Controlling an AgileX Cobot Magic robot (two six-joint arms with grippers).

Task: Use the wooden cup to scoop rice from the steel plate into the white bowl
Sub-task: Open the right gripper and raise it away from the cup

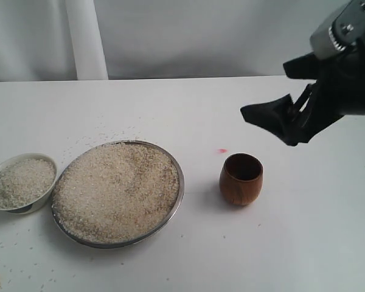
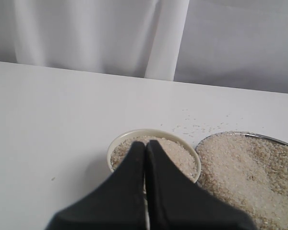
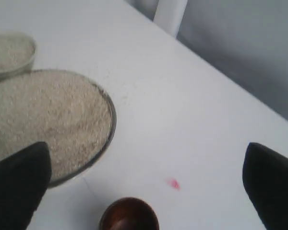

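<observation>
Here, the steel plate, heaped with rice, sits on a white table. Just beside the plate's left edge is the white bowl (it holds grains too). Right of the plate, apart from it, the wooden cup stands upright. The right gripper hangs farther right and higher, fingers spread wide, empty. The left gripper hovers short of the bowl beside the plate, fingers pressed together.

wooden cup unobstructed, steel plate near
</observation>
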